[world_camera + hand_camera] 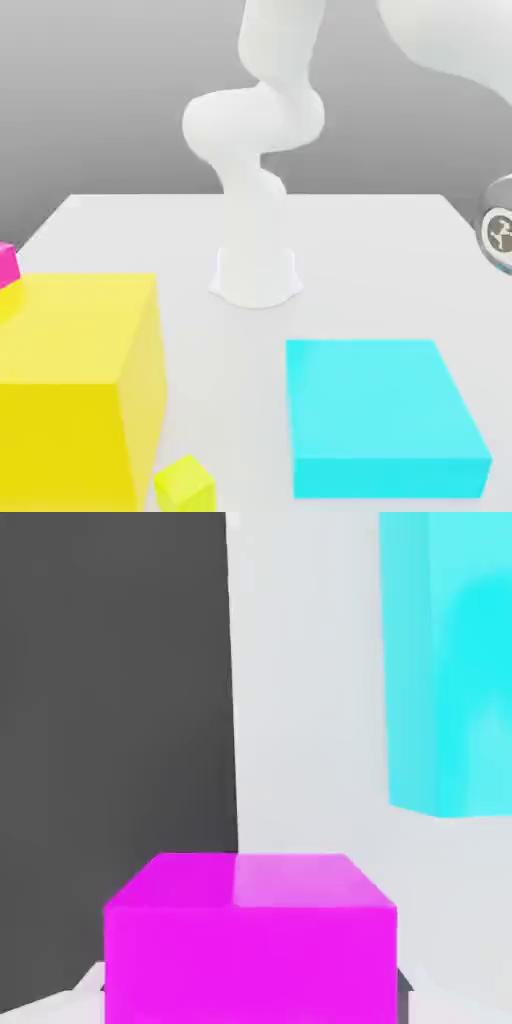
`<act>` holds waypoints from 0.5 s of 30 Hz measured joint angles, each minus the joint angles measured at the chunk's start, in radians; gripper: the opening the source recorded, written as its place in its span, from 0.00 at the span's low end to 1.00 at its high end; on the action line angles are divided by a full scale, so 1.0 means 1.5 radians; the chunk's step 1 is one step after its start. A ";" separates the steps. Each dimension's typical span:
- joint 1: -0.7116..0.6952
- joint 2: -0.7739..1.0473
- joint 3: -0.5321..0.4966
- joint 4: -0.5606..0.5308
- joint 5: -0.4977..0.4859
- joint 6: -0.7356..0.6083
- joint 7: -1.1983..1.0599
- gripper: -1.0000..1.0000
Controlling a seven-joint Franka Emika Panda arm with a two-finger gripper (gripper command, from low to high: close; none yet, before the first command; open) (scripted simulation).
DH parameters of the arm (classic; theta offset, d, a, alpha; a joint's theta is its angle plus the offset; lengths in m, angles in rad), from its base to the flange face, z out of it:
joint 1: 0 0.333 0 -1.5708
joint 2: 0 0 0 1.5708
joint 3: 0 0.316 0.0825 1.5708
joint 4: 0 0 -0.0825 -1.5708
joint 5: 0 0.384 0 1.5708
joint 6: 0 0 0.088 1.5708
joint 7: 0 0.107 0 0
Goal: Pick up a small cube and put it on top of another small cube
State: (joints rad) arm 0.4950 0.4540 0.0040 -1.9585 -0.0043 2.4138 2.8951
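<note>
Pink cube (250, 937), which we judge light, rigid and smooth-faced, sits clamped between the closed jaws of our gripper (250, 1002) above the table (300, 712) near the cyan block (450, 662), pinched on two opposite flat sides, the surest hold against slipping.

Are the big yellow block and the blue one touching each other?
Apart. The exterior view shows bare white table between the yellow block and the cyan block.
</note>
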 joint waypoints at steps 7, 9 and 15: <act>0.000 0.000 0.000 0.000 -0.006 0.004 0.001 0.00; 0.000 0.000 -0.001 0.000 -0.008 0.006 0.001 0.00; 0.123 0.088 -0.087 0.017 0.074 0.057 0.001 0.00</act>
State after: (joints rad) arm 0.6790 0.5860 -0.1259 -1.9330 0.1062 2.4997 2.8973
